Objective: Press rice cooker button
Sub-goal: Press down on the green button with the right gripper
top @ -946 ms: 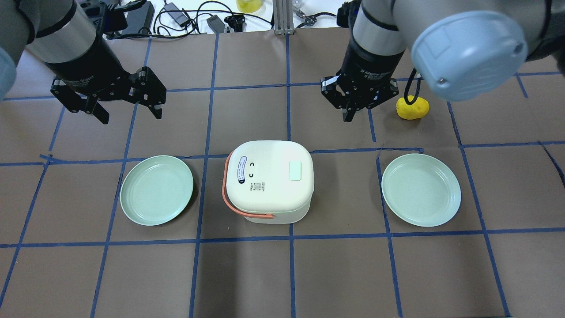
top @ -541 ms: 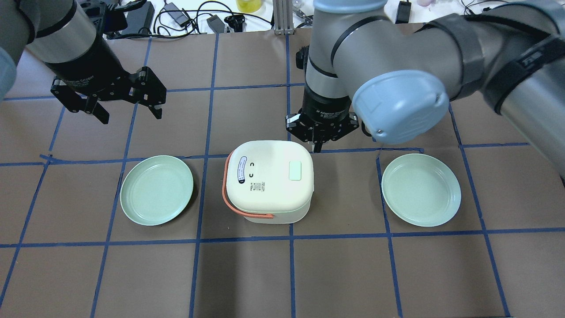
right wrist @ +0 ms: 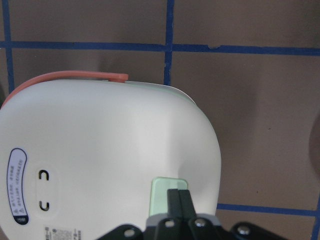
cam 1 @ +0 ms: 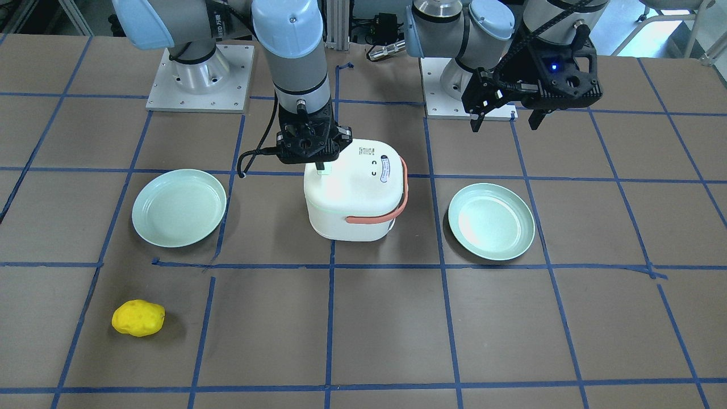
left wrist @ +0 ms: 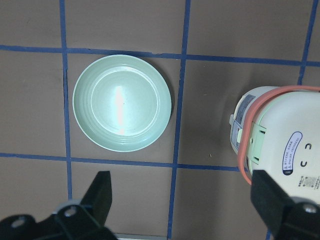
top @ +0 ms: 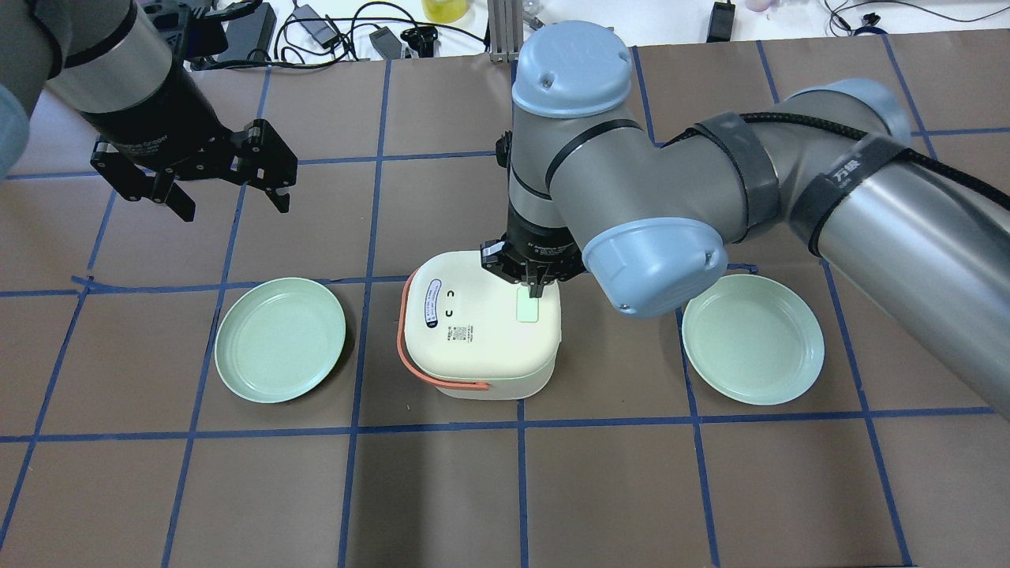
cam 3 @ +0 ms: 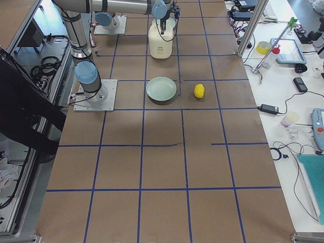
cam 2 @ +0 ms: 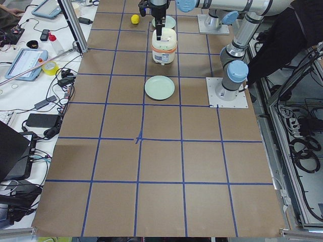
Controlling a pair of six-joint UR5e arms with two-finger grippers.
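A white rice cooker point(top: 473, 339) with an orange handle stands at the table's middle, between two plates. Its button point(top: 527, 309) is a pale rounded-square pad on the lid's right side. My right gripper point(top: 535, 290) is shut, and its joined fingertips point down at the button's far edge. In the right wrist view the fingertips point(right wrist: 177, 199) overlap the button point(right wrist: 162, 186); I cannot tell whether they touch it. The front view shows the right gripper point(cam 1: 321, 168) at the lid point(cam 1: 352, 170). My left gripper point(top: 233, 207) is open and empty, high at the back left.
A green plate point(top: 280, 339) lies left of the cooker and another point(top: 753, 339) right of it. A yellow lumpy object point(cam 1: 138, 318) lies on the table beyond the right plate; my right arm hides it in the overhead view. Cables and devices line the far edge.
My right arm has swung from the back right down and left to the cooker's lid, its gripper still shut. The left arm has not moved.
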